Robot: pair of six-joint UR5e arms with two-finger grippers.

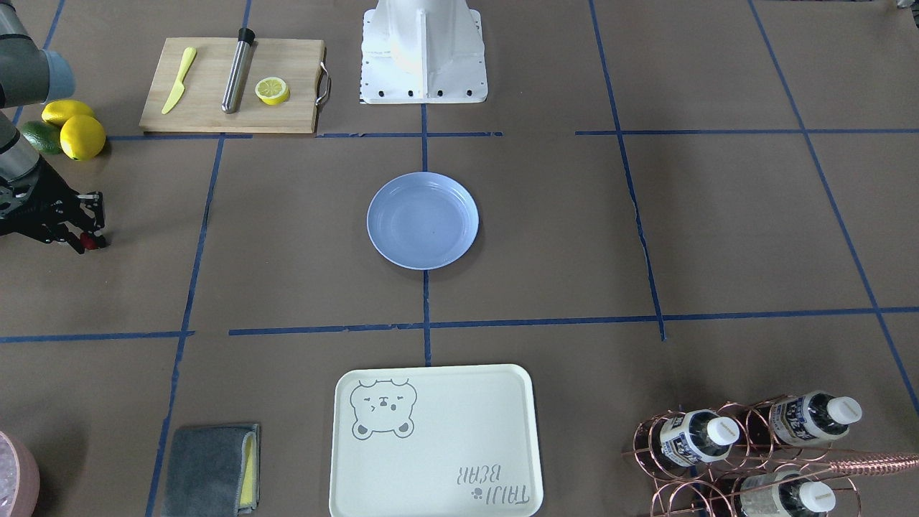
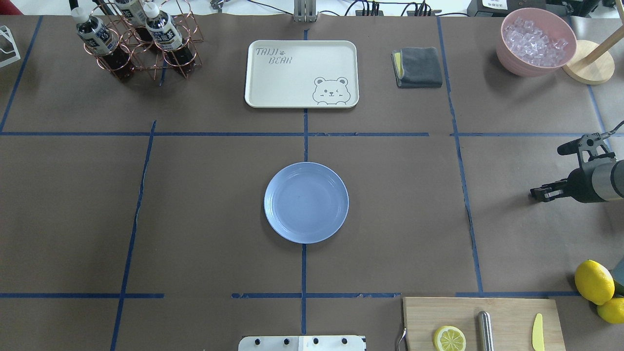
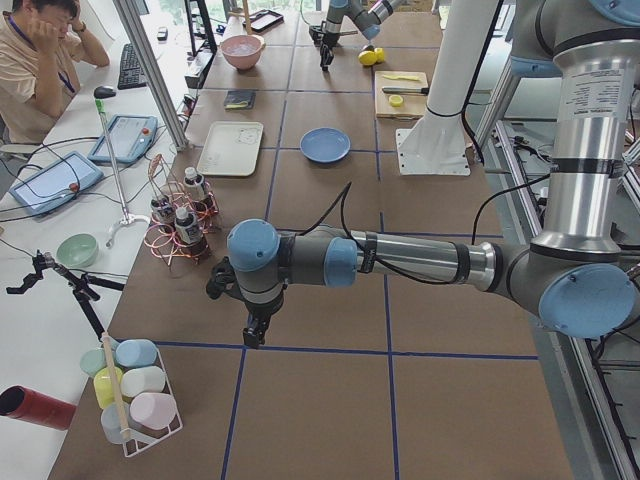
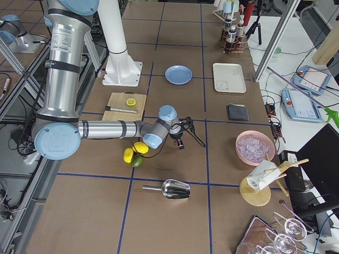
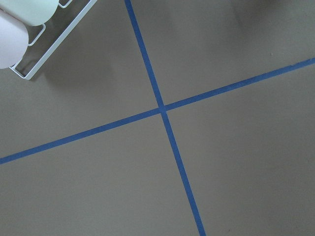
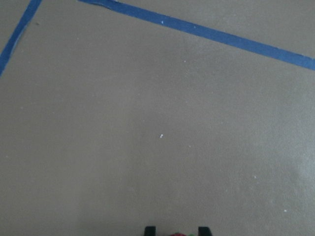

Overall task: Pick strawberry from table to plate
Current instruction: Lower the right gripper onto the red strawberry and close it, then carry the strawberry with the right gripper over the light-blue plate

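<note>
Grip: your right gripper is pinched narrow on the strawberry; you see red between the black fingertips.
Strawberry: in that gripper, at the end of the table on the robot's right, well apart from the plate. You can't tell whether it touches the paper.
Hidden: the right wrist view cuts the berry at the bottom edge, so you get only a red-green sliver. The overhead view doesn't show it, because the gripper body covers it.
Left gripper: you see it only in the left side view, pointing down near a tape crossing. Wide or narrow, cannot tell. Its wrist view shows no fingers, just the tape cross and a corner of a white wire rack.
Plate: one, light blue, mid-table on the centre tape line.
Tray: one, cream with a bear print, on the same line on the operators' side.
Lemons: two whole ones, touching, beside the right arm.
Half lemon: one, on the board.
Avocado: one, mostly hidden behind lemon and arm.
Cutting board: one, carrying three things: yellow knife, steel cylinder and the half lemon.
Bottles: three in a copper wire rack, the lowest cut off by the frame edge.
Cloth: one, grey, folded.
Bowl: one, pink, holding ice; only a sliver shows in the front-facing view.
</note>
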